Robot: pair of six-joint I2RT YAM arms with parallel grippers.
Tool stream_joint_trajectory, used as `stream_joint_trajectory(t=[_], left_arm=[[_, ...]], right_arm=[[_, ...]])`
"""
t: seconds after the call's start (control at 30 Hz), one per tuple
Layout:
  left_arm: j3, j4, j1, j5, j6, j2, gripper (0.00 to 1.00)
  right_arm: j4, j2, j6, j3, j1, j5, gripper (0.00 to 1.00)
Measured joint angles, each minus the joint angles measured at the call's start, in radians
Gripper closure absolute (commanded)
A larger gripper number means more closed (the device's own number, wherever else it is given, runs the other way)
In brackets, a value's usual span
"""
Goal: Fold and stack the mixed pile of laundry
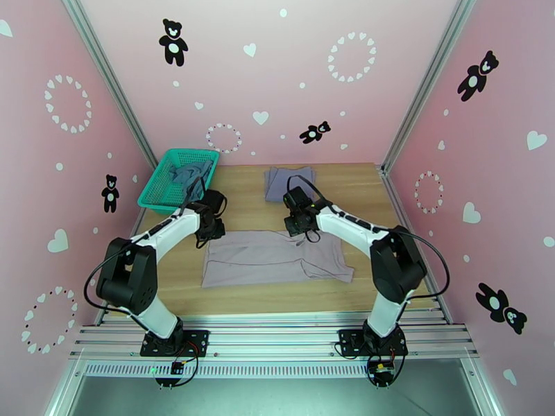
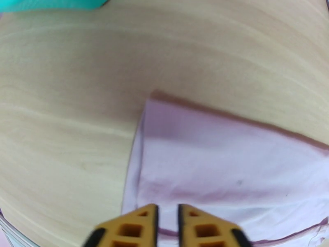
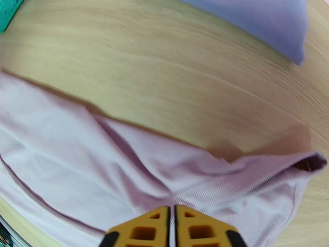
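Here we show the left gripper poised over the left corner of the mauve shirt, jaws nearly together with a thin slit between them; we cannot tell whether cloth sits in that slit. The right gripper is closed, and creases in the shirt run straight into its tips, so we judge that it pinches the shirt's edge. The shirt lies flat on the table, spreading from beneath both grippers back toward the arm bases. Beyond the right gripper rests a folded lavender garment. Beyond and outboard of the left gripper stands the basket, with a blue top inside it. We note three risks. If only one gripper has cloth, a lift would drag the shirt askew and leave a crooked fold. A pinch on a single layer would let the lower layer trail. A sweep carried too far forward could nudge the folded garment.
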Motion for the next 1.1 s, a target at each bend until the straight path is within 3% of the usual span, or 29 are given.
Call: stream_joint_trajectory(t=[0.2, 0.37, 0.63, 0.87, 0.93, 1.1], left_arm=[[0.009, 0.008, 0.0, 0.0, -0.01, 0.108, 0.9], [-0.015, 0.006, 0.0, -0.001, -0.025, 0.121, 0.9], [-0.027, 0.003, 0.0, -0.013, -0.043, 0.138, 0.89], [-0.027, -0.032, -0.001, -0.037, -0.062, 0.069, 0.47], [-0.022, -0.058, 0.0, -0.049, -0.062, 0.003, 0.43], [0.008, -0.079, 0.026, -0.037, -0.056, -0.091, 0.42]], right_arm=[[0.015, 0.04, 0.031, -0.066, 0.005, -0.037, 0.97], [0.056, 0.03, 0.072, -0.183, 0.011, -0.05, 0.98], [0.1, 0.008, 0.117, -0.22, 0.013, -0.043, 0.96], [0.019, -0.002, 0.103, -0.137, 0.016, -0.017, 0.79], [-0.006, -0.03, 0.098, -0.118, 0.024, -0.005, 0.75], [-0.071, -0.145, 0.126, -0.105, 0.112, 0.023, 0.68]])
